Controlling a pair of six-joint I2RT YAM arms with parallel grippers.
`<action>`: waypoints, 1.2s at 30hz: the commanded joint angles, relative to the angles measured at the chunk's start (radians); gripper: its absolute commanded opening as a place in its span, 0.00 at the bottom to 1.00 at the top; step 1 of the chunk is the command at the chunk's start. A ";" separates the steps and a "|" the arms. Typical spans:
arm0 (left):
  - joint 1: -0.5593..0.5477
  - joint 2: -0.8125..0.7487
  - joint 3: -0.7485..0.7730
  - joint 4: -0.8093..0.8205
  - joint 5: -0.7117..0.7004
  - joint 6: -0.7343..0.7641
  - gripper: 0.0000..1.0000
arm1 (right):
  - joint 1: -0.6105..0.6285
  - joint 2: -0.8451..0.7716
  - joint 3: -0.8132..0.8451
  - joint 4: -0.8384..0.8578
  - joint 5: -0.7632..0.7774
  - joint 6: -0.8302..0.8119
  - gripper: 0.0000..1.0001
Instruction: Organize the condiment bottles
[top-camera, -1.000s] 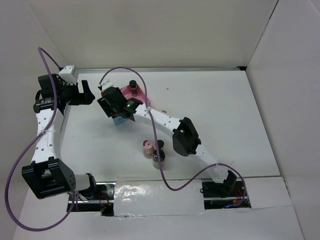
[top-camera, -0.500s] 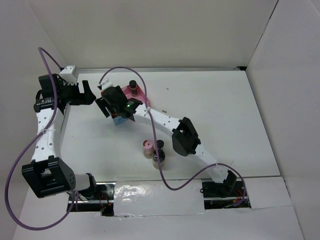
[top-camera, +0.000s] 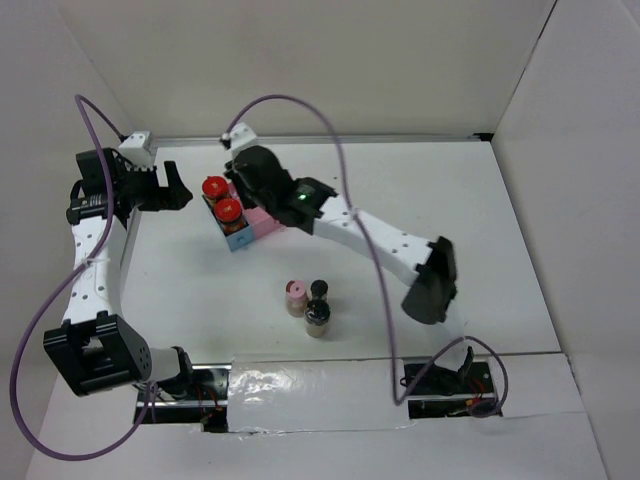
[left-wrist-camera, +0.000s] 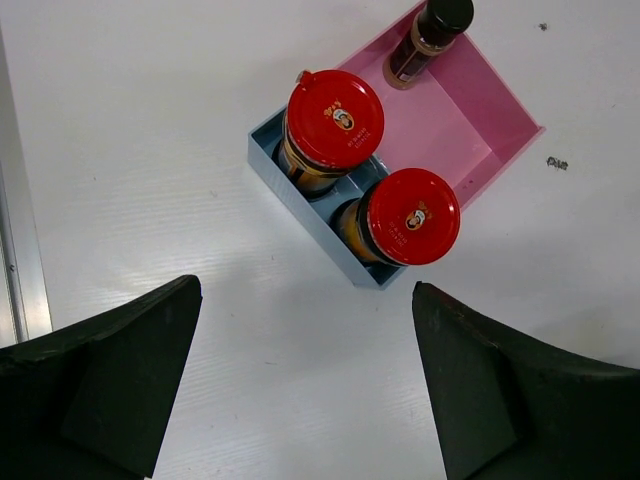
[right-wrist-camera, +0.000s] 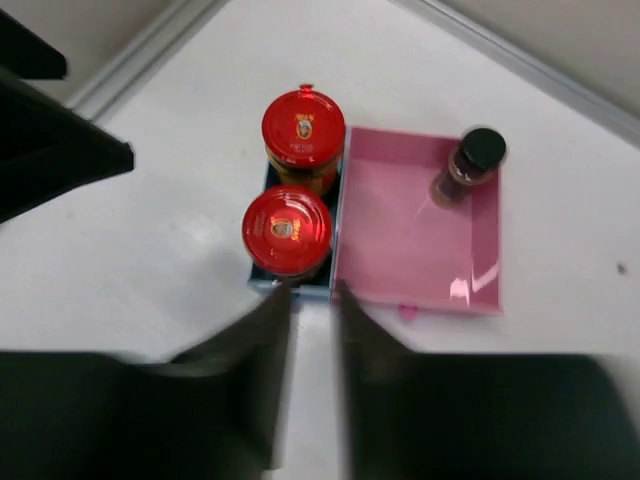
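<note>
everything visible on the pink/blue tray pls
The divided tray is a shallow rectangular box, glossy like plastic, lying flat on the white table. A narrow blue compartment runs along one side and a wider pink compartment fills the rest. Two red-lidded jars stand upright in the blue part, filling it. One dark black-capped bottle stands in a corner of the pink part, the rest of its floor bare. The right tool shows blurred by its edge; contact unclear.

Overhead view; right wrist above shared tray (left-wrist-camera: 455, 125)
</note>
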 joint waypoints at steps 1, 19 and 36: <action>0.006 0.001 0.040 -0.001 0.039 0.001 0.99 | 0.013 -0.276 -0.187 -0.002 0.053 0.064 0.15; 0.023 -0.003 0.026 0.002 0.094 0.001 0.99 | 0.025 -0.644 -0.883 -0.261 -0.077 0.429 0.60; 0.023 -0.015 0.024 0.001 0.093 0.005 0.99 | 0.024 -0.546 -0.953 -0.211 -0.083 0.408 0.66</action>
